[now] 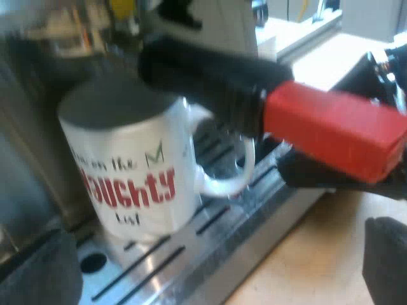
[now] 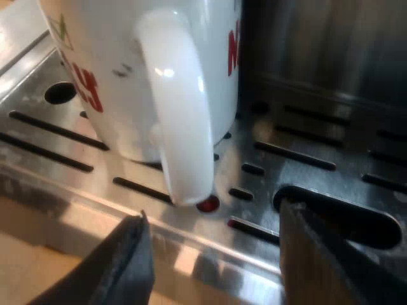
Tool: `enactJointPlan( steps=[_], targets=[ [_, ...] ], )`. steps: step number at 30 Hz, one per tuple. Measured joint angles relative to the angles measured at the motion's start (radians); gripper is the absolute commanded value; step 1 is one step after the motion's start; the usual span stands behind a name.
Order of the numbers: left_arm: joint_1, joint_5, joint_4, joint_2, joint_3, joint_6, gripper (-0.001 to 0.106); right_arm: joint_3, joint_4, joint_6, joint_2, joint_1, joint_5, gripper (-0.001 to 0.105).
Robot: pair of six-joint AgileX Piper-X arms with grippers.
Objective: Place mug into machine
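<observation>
Right wrist view: the mug [image 2: 127, 63] stands on the espresso machine's drip tray [image 2: 57, 146], its handle facing the right gripper [image 2: 216, 254]. That gripper's fingers are spread wide and hold nothing. The left gripper [image 1: 213, 267] is likewise wide and empty. The mug sits beneath the holder handle [image 1: 267, 101], probably to catch the coffee.

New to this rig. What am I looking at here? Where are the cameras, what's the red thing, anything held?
Each picture comes from a camera on one robot wrist. The left wrist view looks past the left gripper at a white mug standing on the slotted drip tray of an espresso machine. The black bar with the red end above the mug is the coffee holder's handle, locked into the machine. The right wrist view sits close to the mug's handle, with the right gripper just before it. Both grippers are open and hold nothing.
</observation>
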Motion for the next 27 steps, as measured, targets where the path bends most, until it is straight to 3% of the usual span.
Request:
enactJointPlan(
  steps=[4, 11, 14, 15, 17, 20, 22, 27],
  targets=[
    [0.000, 0.000, 0.009, -0.061, -0.005, -0.071, 0.091, 0.027, 0.096, 0.000, -0.093, 0.021, 0.000, 0.048],
    [0.000, 0.000, 0.125, -0.132, -0.076, -0.085, 0.091, 0.028, 0.206, 0.000, -0.231, 0.063, 0.000, 0.047],
    [0.000, 0.000, 0.199, -0.161, -0.125, -0.082, 0.091, 0.028, 0.270, 0.000, -0.314, 0.104, 0.003, 0.033],
    [0.000, 0.000, 0.270, -0.188, -0.167, -0.072, 0.091, 0.030, 0.274, 0.000, -0.332, 0.111, 0.003, 0.030],
    [0.000, -0.007, 0.355, -0.233, -0.226, -0.059, 0.091, 0.030, 0.280, 0.000, -0.366, 0.131, 0.003, 0.013],
    [0.000, -0.013, 0.402, -0.256, -0.258, -0.059, 0.091, 0.030, 0.282, 0.000, -0.415, 0.163, 0.008, 0.000],
    [0.000, -0.021, 0.482, -0.296, -0.299, -0.056, 0.091, 0.021, 0.287, 0.000, -0.441, 0.209, 0.055, 0.000],
    [0.000, -0.021, 0.558, -0.349, -0.350, -0.056, 0.091, -0.026, 0.290, 0.000, -0.446, 0.263, 0.119, 0.000]
  ],
)
